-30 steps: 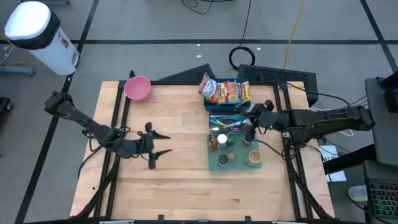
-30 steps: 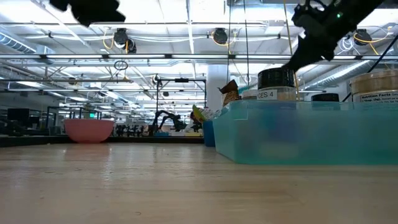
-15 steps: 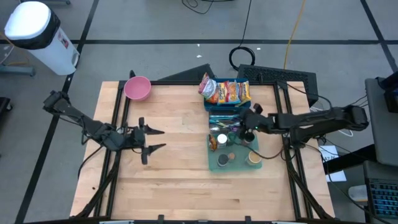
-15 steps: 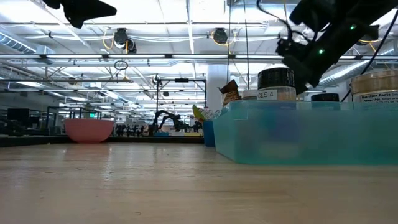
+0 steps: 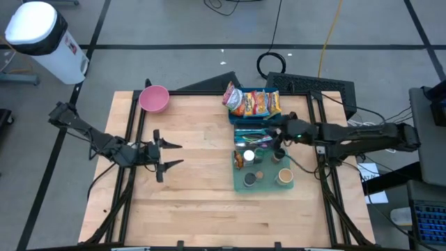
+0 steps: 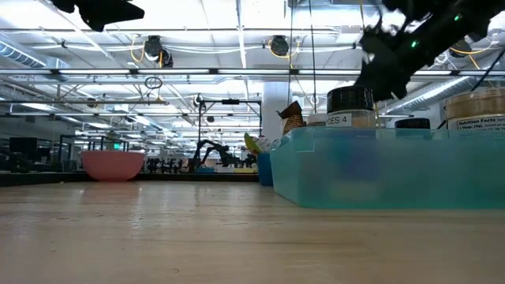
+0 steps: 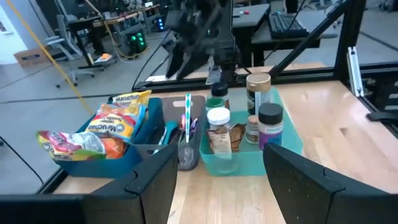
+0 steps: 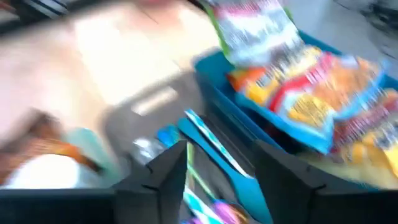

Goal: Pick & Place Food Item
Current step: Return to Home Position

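Right gripper (image 5: 279,134) has come down a little over the bin (image 5: 237,131) since half a second ago. Its fingers are apart and hold nothing. Left gripper (image 5: 174,155) has drawn back toward its own side and hovers over bare bench (image 5: 202,202), fingers wide. Judged: placing is done and the left arm is heading home. Spoons (image 5: 255,139) lie in the bin, between snacks (image 5: 254,103) and tub (image 5: 239,185). Their long axis runs across the bench, left-arm side to right-arm side. Which end is the bowl cannot be told.
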Available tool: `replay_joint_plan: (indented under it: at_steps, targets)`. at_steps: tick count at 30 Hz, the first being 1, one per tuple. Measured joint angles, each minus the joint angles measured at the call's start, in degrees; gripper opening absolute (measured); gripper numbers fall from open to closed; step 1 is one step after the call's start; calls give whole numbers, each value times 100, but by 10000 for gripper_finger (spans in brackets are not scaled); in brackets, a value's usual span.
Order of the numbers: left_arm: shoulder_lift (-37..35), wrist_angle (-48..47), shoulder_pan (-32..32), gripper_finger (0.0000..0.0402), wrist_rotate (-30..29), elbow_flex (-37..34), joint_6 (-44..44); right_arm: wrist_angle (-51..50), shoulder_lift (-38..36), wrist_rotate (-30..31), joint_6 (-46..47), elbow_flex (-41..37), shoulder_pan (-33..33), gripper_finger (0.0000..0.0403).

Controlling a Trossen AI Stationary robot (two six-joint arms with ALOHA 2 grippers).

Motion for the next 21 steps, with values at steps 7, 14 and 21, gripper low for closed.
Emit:
replay_joint_plan:
  at_steps: [7,14,21]
  targets:
    - [-1132,-1034,4,244,369,-120,201,-344,-1509,-1036,98,0,2,210]
    - [-2977,-1033,112,244,491,-1147,306,-369,-2507,-2142,249,-591,4,214]
    - [-4139,-927,409,244,1155,-1926,157,1419,-2823,-2227,-115,-1784,4,213]
